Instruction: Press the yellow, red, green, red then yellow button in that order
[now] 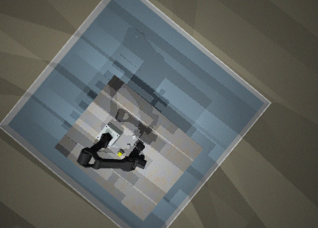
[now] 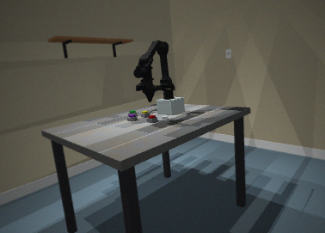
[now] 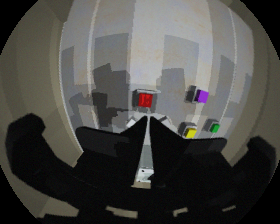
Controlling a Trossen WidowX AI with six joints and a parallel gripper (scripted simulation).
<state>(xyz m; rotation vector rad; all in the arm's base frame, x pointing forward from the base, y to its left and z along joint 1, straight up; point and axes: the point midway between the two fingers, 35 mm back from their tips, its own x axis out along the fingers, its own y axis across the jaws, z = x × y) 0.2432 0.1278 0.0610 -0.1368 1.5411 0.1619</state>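
Note:
My gripper (image 2: 150, 101) (image 3: 148, 119) is shut and empty, raised above the table. In the wrist view the red button (image 3: 145, 100) (image 2: 151, 117) lies just ahead of the fingertips, with a gap of height between them in the exterior view. The yellow button (image 1: 120, 154) (image 2: 144, 113) (image 3: 191, 133) is right of the fingertips in the wrist view. The green button (image 2: 132, 112) (image 3: 215, 128) is farther right. All three caps stand raised. The arm hides the red and green buttons in the top view.
A purple button (image 2: 131, 116) (image 3: 202, 96) stands near the green one. The arm's pale base box (image 2: 170, 106) stands behind the red button in the exterior view. A small pale block (image 2: 165, 118) lies near the base. A shelf (image 2: 90, 39) hangs on the wall.

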